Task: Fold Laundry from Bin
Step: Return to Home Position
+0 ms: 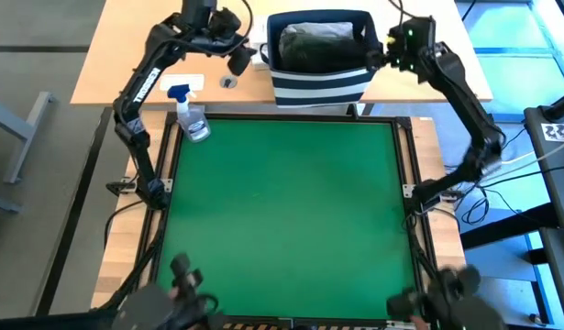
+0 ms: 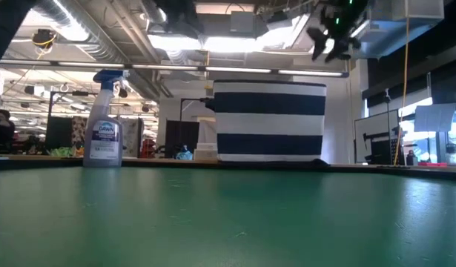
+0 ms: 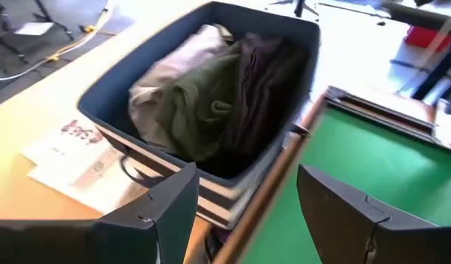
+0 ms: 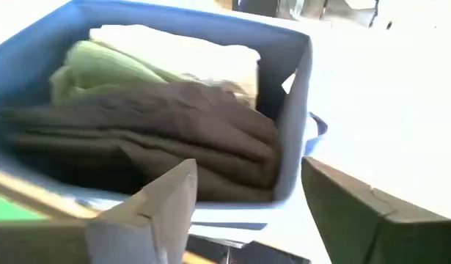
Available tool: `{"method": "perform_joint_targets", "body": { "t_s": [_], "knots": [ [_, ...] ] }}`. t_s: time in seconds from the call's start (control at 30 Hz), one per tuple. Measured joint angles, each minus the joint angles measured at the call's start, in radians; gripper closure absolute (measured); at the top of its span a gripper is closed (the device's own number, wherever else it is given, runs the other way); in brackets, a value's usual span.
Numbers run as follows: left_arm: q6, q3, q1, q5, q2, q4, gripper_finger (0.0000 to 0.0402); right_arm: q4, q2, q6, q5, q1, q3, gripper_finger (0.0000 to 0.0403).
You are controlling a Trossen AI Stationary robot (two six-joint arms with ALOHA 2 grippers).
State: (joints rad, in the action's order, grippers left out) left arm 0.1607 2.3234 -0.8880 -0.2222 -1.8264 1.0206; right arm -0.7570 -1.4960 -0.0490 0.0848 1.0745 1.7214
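Left fingers (image 3: 163, 213) spread wide, right fingers (image 4: 155, 209) likewise, bin (image 3: 122, 81) between, laundry (image 3: 210, 110) half hidden by walls

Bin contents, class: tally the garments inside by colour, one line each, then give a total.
Light grey garment: 1
Olive green garment: 1
Dark garment: 1
Total: 3, all in the bin

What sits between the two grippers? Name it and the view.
The bin, with the unfolded laundry inside, sits between the left gripper and the right gripper. The high view shows this.
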Motion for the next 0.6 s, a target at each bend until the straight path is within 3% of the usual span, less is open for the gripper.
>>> {"method": "perform_joint_targets", "body": {
  "t_s": [0.17,0.33,0.47,0.6],
  "knots": [
    [0.007,-0.044,0.054,-0.005,0.104,0.07,0.0178,-0.023,0.151,-0.003,0.212,-0.182,-0.067,0.0227],
    [-0.013,-0.297,0.11,0.043,0.293,-0.011,0.0178,0.044,0.316,-0.02,0.361,-0.375,-0.241,0.0327],
    [-0.043,-0.579,0.146,0.077,0.491,-0.155,0.0178,0.126,0.447,-0.025,0.294,-0.493,-0.434,0.0387],
    [-0.069,-0.857,0.208,0.054,0.685,-0.311,0.0178,0.288,0.564,-0.062,0.142,-0.576,-0.645,0.0392]
  ]
}}
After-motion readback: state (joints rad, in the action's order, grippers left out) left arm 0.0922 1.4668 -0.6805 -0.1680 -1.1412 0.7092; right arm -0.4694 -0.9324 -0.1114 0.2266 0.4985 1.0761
